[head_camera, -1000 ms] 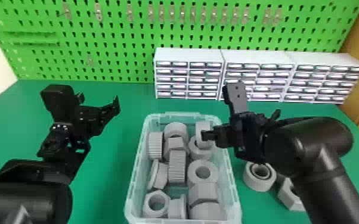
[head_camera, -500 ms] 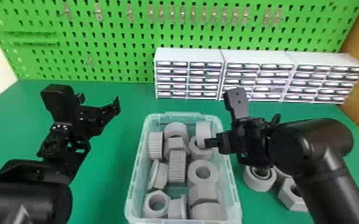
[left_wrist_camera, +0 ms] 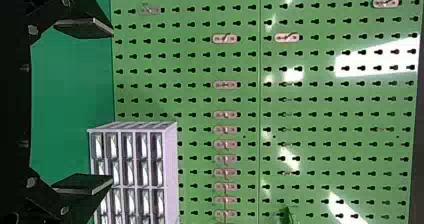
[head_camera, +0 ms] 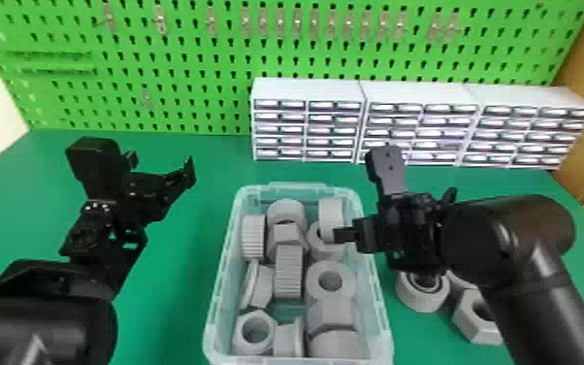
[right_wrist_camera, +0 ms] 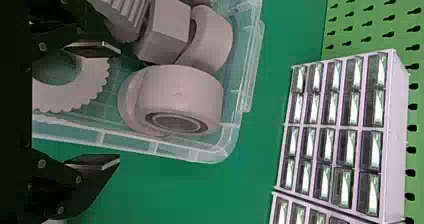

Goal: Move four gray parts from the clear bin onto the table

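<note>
Head view: bin mid-table, packed with gray parts; its far edge sits short of the drawers, a strip of table between. Left tool well apart from the bin's left edge, wide green gap between, fingers apart, released. Right tool at the bin's far right side, a fingertip past the rim, close to the parts in that corner. Outside the right edge, near the wall: round part and hex part on the table, more gray partly hidden by the right arm.

Left wrist view: left tool wide open, facing pegboard and drawers.

Right wrist view: right tool released, fingers spread; bin wall runs between them, one finger over the inside near a toothed part, the other over table outside.
</note>
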`<state>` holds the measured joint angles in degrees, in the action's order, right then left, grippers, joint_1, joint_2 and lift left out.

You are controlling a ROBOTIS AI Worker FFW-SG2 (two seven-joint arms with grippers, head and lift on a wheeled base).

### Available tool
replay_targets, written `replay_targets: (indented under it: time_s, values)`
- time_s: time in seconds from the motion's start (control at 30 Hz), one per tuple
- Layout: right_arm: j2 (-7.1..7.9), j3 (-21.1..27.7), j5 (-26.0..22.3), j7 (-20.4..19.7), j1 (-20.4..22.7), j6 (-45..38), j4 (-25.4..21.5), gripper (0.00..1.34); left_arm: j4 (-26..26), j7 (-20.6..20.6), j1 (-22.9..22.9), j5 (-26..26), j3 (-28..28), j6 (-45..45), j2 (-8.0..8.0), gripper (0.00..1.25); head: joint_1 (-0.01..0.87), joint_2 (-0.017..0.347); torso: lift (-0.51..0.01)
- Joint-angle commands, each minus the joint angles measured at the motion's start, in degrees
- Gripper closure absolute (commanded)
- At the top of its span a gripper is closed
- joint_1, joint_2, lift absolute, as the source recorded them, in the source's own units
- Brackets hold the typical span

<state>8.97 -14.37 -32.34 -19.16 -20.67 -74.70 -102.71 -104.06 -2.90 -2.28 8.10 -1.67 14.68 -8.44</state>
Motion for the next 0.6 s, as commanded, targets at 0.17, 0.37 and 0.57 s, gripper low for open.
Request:
replay_targets:
  time_s: [0.17, 0.37, 0.57]
  values:
    - [0.26, -0.7, 2.1, 0.0, -0.3, 1.1, 0.3, 0.5, 0.0, 0.0, 0.0, 0.0, 0.0, 0.0, 0.0, 0.24, 0.678, 0.034, -0.05]
    - [0.96, -1.4, 3.6, 3.0, -1.5, 1.8, 1.7, 0.5, 0.2, 0.0, 0.1, 0.0, -0.1, 0.0, 0.0, 0.24, 0.678, 0.034, -0.05]
    - [1.31, -2.7, 13.8, 17.5, -3.6, 2.8, 4.7, 0.5, 0.3, 0.0, 0.1, 0.0, -0.2, 0.0, 0.0, 0.24, 0.678, 0.034, -0.05]
